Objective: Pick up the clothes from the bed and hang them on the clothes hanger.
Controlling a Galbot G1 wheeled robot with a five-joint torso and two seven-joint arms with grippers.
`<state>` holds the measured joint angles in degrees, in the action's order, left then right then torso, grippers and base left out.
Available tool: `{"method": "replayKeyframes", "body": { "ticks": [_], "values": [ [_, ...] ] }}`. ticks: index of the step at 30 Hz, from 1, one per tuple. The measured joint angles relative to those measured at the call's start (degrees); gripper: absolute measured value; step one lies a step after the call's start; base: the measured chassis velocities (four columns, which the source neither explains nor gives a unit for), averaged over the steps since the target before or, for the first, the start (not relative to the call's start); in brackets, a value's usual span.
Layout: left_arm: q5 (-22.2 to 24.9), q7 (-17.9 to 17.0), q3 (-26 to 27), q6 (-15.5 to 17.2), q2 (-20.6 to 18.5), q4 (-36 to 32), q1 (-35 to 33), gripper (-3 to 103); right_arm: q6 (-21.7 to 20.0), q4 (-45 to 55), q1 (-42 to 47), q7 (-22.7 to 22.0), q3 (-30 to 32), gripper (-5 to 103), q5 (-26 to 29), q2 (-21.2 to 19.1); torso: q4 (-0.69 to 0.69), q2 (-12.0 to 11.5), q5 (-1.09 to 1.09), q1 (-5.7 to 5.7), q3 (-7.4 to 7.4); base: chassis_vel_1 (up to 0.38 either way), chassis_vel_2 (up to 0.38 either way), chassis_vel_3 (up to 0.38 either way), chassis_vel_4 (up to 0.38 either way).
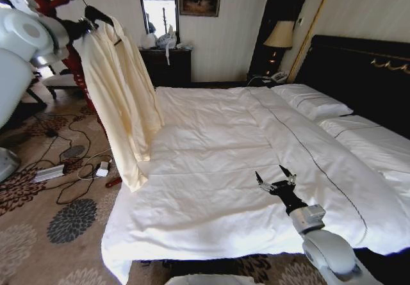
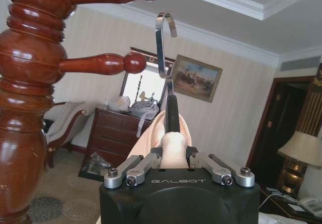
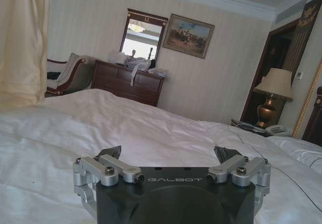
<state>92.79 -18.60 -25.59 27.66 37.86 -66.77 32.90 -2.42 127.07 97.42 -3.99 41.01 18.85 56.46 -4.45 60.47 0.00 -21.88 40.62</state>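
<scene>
I have the left pincer (image 2: pixel 176 156) raised high beside the red-brown wooden coat stand (image 2: pixel 30 83), its fingers (image 2: pixel 146 166) drawn in and clamped on the neck of the clothes hanger (image 2: pixel 171 114), with cream cloth bunched between them. The hanger's silver hook (image 2: pixel 162 43) stands upright above my grip, close to one of the stand's knobbed pegs (image 2: pixel 108 64) but apart from it, not resting on anything I can see.

From the head camera, the clothes (image 1: pixel 122 99) hang full length from the hanger (image 1: pixel 99 15) at the bed's left edge, draped on the black shoulders, with the lower hem touching the white duvet near the corner.

My right pincer (image 1: pixel 277 181) sits low over the bed (image 1: pixel 211 170), toward the near side, fingers (image 3: pixel 111 152) spread wide apart and holding nothing; the wrist camera shows both tips just above the white cover, though I cannot tell whether they touch it.
</scene>
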Motion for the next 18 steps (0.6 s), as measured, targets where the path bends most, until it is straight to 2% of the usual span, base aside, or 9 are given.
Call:
{"method": "replayKeyframes", "body": {
  "ticks": [9,18],
  "values": [
    [0.14,-0.14,-1.76,2.64,3.93,6.73,4.21,18,0.0,0.0,0.0,0.0,0.0,100,0.0,0.0,-0.02,0.0,0.01,0.0,0.0,0.0,0.0,0.0,0.0],
    [-1.41,-0.65,-1.86,3.34,6.18,11.45,5.1,18,0.0,0.0,0.0,0.0,0.0,100,0.0,-0.01,-0.01,0.0,0.0,0.0,0.0,0.0,0.0,0.0,0.0]
  ]
}}
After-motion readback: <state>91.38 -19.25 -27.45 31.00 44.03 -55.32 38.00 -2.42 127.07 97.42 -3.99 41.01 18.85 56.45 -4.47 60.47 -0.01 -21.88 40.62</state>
